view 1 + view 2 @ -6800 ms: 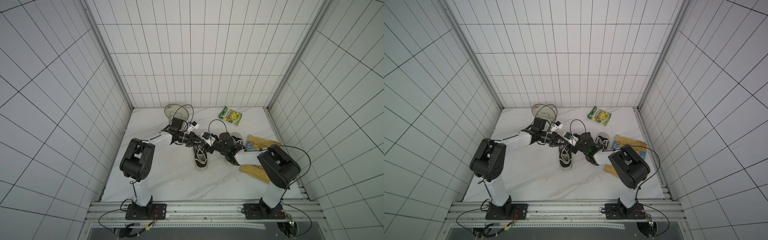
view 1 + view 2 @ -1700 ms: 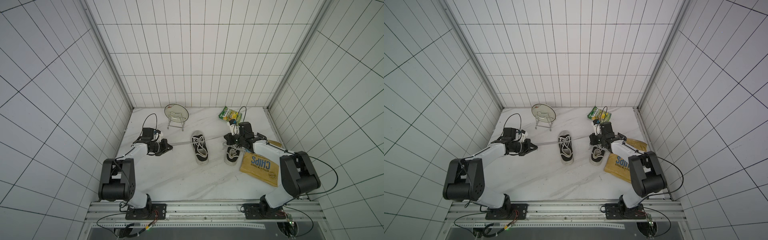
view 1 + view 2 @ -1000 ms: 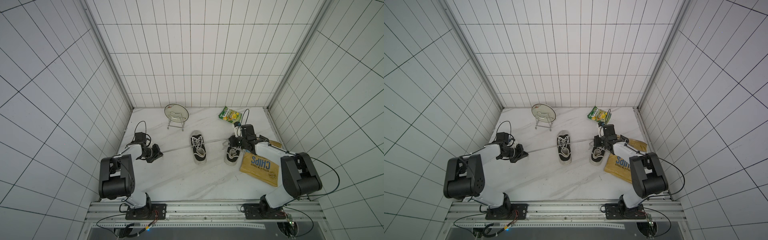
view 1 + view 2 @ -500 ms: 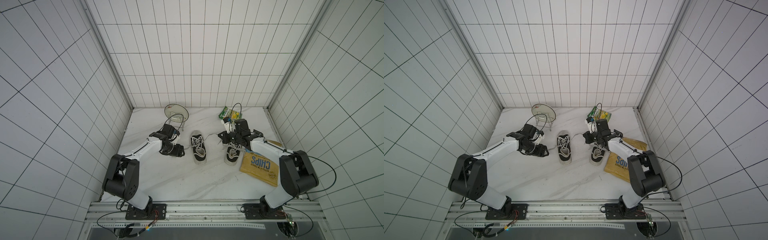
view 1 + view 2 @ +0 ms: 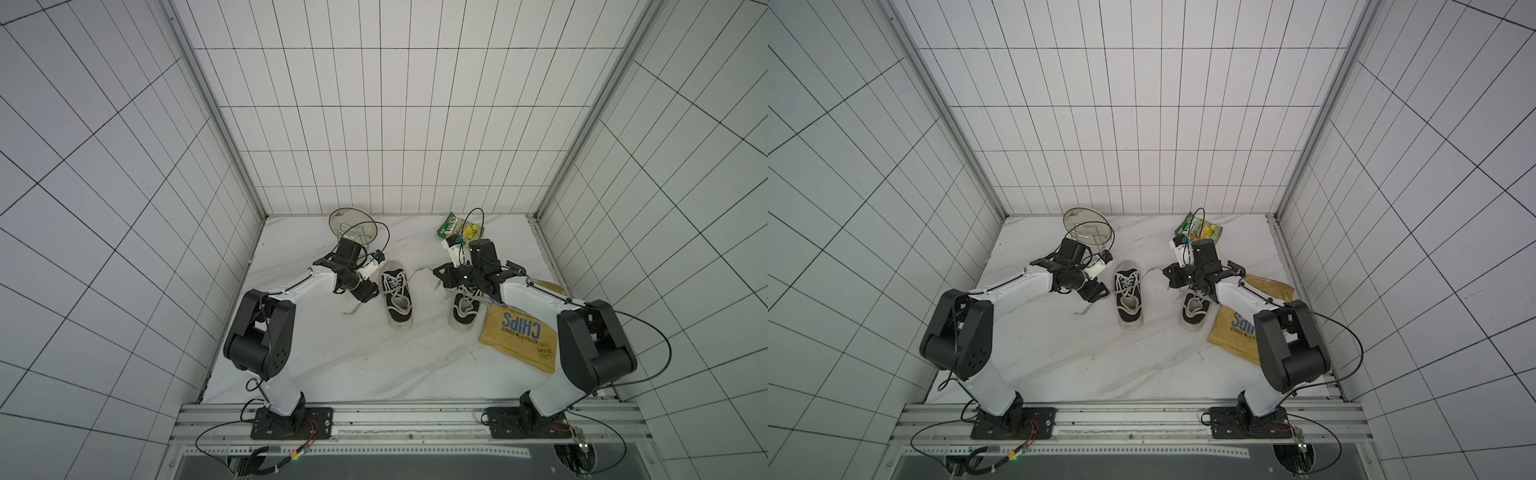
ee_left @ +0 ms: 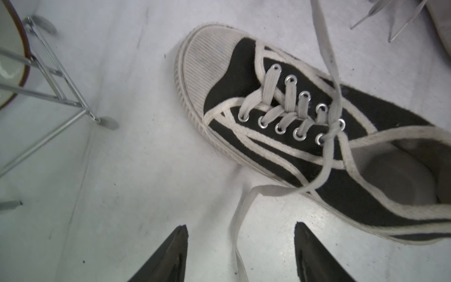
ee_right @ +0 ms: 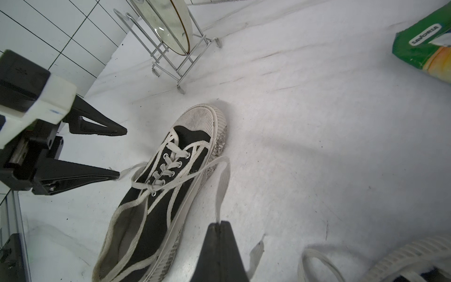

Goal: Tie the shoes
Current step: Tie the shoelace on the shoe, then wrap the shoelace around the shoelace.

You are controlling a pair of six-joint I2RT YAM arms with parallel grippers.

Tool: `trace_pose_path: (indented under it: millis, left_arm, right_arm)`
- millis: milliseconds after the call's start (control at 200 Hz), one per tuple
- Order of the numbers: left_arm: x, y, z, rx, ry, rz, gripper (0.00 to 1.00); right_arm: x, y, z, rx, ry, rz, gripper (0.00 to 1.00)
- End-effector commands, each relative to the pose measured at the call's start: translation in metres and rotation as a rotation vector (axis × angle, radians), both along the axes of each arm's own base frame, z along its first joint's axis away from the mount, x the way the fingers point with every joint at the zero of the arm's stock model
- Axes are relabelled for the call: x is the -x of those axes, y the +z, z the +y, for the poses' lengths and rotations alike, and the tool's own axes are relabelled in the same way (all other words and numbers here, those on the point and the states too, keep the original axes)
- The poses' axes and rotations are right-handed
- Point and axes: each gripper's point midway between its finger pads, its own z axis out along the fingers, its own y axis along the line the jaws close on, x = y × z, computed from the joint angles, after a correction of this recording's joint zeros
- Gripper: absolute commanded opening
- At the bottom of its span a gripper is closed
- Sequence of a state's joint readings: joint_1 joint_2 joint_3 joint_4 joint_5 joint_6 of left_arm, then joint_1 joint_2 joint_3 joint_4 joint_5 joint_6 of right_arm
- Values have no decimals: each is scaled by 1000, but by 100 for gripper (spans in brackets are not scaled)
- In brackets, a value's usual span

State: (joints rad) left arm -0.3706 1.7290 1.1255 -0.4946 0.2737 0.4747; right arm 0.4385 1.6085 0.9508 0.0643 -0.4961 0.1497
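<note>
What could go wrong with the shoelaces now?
1. The right gripper pinches one flat white lace end of the black canvas sneaker; a hard pull might drag the shoe or slip the lace free.
2. The left gripper is open near the other lace end, which lies loose; it might close and miss.

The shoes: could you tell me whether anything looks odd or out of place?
The left-hand shoe has only a half knot: one lace end is pinched in the right gripper, the other trails loose by the open left gripper.
</note>
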Motion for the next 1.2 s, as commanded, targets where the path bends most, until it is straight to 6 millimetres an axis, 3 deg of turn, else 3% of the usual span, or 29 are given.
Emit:
trace_pose_path:
  millis: [0,115,250,420,550,610,765,855,970,1074,1194]
  left_arm:
    - [-8,-8,-17,-2,-118,-43,64]
    - [0,-23,-21,-27,-156,-3,61]
    - [-1,-26,-24,-38,-170,-4,58]
    - [-4,-35,-30,-59,-177,17,35]
    - [-3,-38,-36,-64,-190,23,8]
    - [-5,-38,-37,-75,-188,16,0]
    - [-11,-29,-44,-78,-184,-5,0]
    - [-12,-10,-52,-7,-147,-6,0]
    - [0,12,-65,125,-123,19,0]
    - [14,19,-68,207,-72,65,0]
    - [27,20,-71,291,-22,121,0]
  right_arm:
    - [2,5,4,-41,0,4,0]
    - [3,5,3,-46,-5,5,0]
    - [4,4,2,-45,-8,12,0]
    - [4,4,2,-51,-13,16,0]
    - [6,6,0,-56,-23,11,0]
    - [7,6,-2,-50,-32,7,0]
    - [8,9,-15,-31,-84,-6,0]
    - [9,11,-23,-18,-118,-10,0]
    - [5,15,-25,-21,-130,-17,0]
    - [-8,27,-16,-47,-119,-32,0]
    - [-32,46,10,-145,-85,-45,0]
